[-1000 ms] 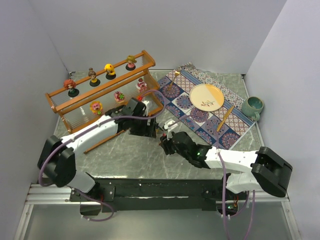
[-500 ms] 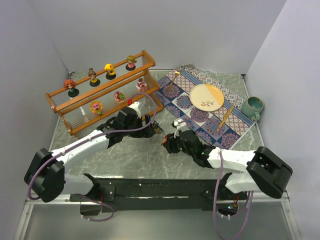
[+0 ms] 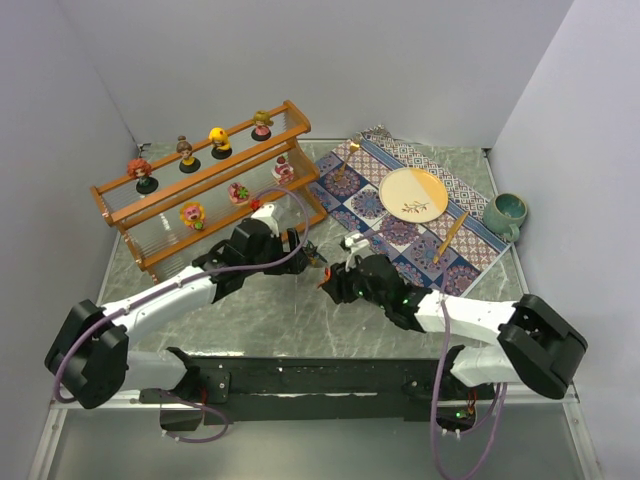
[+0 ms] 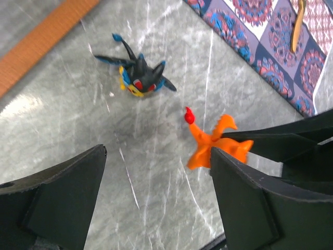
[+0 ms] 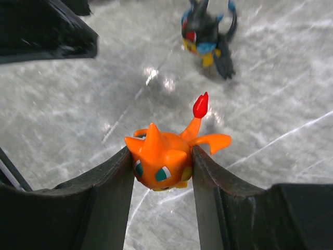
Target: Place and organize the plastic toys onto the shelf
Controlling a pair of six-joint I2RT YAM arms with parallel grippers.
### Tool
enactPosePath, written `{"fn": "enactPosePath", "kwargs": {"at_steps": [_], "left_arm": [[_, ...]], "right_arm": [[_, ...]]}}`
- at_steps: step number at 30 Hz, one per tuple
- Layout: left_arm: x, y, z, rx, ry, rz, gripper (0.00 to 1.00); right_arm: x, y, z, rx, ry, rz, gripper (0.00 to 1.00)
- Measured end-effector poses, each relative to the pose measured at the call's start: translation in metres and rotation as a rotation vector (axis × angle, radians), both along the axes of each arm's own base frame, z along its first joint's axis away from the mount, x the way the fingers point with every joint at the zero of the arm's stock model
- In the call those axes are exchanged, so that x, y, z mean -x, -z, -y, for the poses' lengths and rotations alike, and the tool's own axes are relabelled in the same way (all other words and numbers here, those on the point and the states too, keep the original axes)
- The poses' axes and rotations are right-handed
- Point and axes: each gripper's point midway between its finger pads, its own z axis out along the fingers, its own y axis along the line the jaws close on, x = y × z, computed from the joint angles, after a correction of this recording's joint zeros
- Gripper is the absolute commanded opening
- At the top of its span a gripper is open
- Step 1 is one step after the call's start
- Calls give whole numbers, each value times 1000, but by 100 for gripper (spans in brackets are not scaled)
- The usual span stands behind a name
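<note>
The shelf (image 3: pixel 165 205) stands at the far left. Several big-headed dolls stand on its top rail, such as the yellow one (image 3: pixel 219 142), and flowery pink toys such as (image 3: pixel 192 213) sit on the middle tier. My right gripper (image 5: pixel 160 156) is shut on the orange toy (image 5: pixel 161 164) just above the table; they show in the top view (image 3: pixel 333 282). The black spiky toy (image 5: pixel 207 37) lies on the table beyond it. My left gripper (image 4: pixel 156 156) is open and empty, with the orange toy (image 4: pixel 210 148) by its right finger and the black toy (image 4: pixel 140 77) ahead.
A patterned blue mat (image 3: pixel 372 215) lies at the right with a cream plate (image 3: pixel 414 194) and a wooden stick (image 3: pixel 450 236) on it. A teal mug (image 3: pixel 505 212) stands at the far right. Grey walls close in the table on three sides.
My left arm has turned a little, keeping its open gripper beside the right gripper. The right gripper has stayed almost in place with the orange toy still in it.
</note>
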Motion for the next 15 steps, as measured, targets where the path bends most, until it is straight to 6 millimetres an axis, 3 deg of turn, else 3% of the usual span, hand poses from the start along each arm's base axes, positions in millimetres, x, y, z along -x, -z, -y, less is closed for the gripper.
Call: {"fn": "enactPosePath", "kwargs": {"at_steps": [7, 10, 15], "left_arm": [[-6, -20, -15, 1, -71, 84, 87], [-6, -38, -28, 10, -121, 146, 87], [-4, -77, -54, 24, -206, 267, 93]], "right_arm": [[-33, -46, 1, -41, 19, 78, 0], [-55, -70, 0, -56, 32, 128, 0], [-92, -84, -13, -53, 36, 165, 0]]}}
